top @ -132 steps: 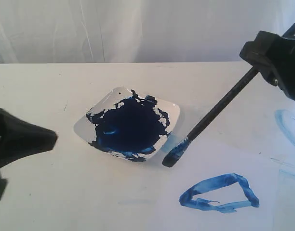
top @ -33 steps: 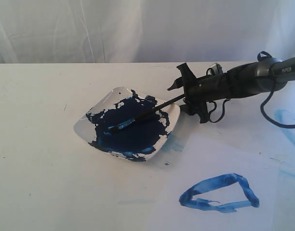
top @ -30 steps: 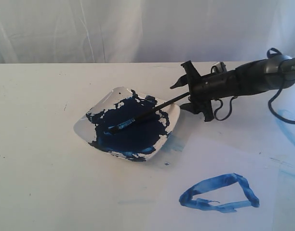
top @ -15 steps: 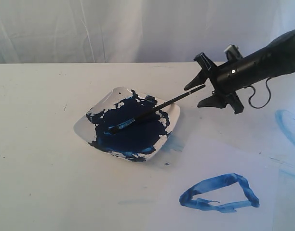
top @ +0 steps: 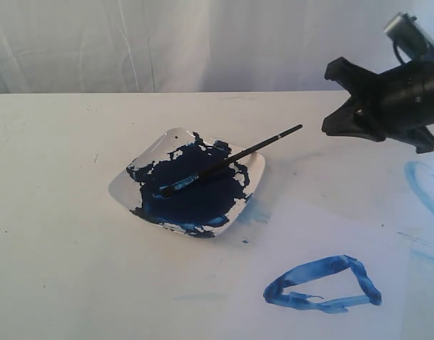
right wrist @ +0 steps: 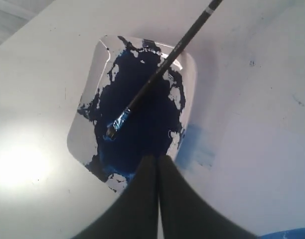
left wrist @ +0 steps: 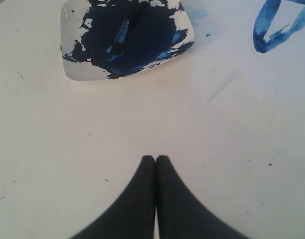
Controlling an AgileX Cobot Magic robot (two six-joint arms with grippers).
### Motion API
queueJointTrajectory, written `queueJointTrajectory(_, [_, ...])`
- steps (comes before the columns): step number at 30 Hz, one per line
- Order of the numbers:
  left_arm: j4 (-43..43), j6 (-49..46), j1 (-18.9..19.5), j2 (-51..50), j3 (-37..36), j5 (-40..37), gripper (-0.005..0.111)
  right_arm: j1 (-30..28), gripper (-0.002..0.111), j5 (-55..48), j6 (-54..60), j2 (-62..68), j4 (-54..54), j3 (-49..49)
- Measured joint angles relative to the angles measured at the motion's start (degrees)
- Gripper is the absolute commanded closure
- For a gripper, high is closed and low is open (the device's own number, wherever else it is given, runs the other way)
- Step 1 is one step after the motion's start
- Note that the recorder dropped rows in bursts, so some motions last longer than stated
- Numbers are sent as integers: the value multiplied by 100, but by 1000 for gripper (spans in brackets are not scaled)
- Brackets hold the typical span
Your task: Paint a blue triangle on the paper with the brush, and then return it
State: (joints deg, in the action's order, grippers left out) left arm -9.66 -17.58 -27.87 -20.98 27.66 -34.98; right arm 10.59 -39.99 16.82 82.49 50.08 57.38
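Across the white square dish (top: 122, 188), left of centre in the exterior view, lies the brush (top: 227, 161). Its bristle tip rests in the dark blue paint, and its black handle leans over the dish's right rim, pointing toward the upper right, with neither hand touching it. At lower right the blue triangle (top: 313, 269) sits on the paper (top: 309, 227), flat on the tabletop (top: 54, 269). The right hand (right wrist: 156, 158) is clenched on nothing, fingers pressed together, clear of the handle. The left hand (left wrist: 155, 159) is likewise clenched and empty, above the tabletop near the dish.
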Motion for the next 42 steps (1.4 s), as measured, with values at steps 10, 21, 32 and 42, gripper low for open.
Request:
queueJointTrajectory(10, [0, 46, 0, 0, -20, 35, 107, 0, 108, 759, 944, -2613, -65, -886])
queueJointTrajectory(21, [0, 59, 0, 0, -20, 43, 107, -12, 108, -430, 2215, -4501, -102, -1769])
queueJointTrajectory(32, [6, 59, 1225, 539, -20, 48, 107, -12, 108, -524, 2331, -6218, -113, -2313])
queueJointTrajectory(42, [6, 59, 1636, 1383, -32, 48, 107, -12, 108, -524, 2331, -6278, -113, -2466])
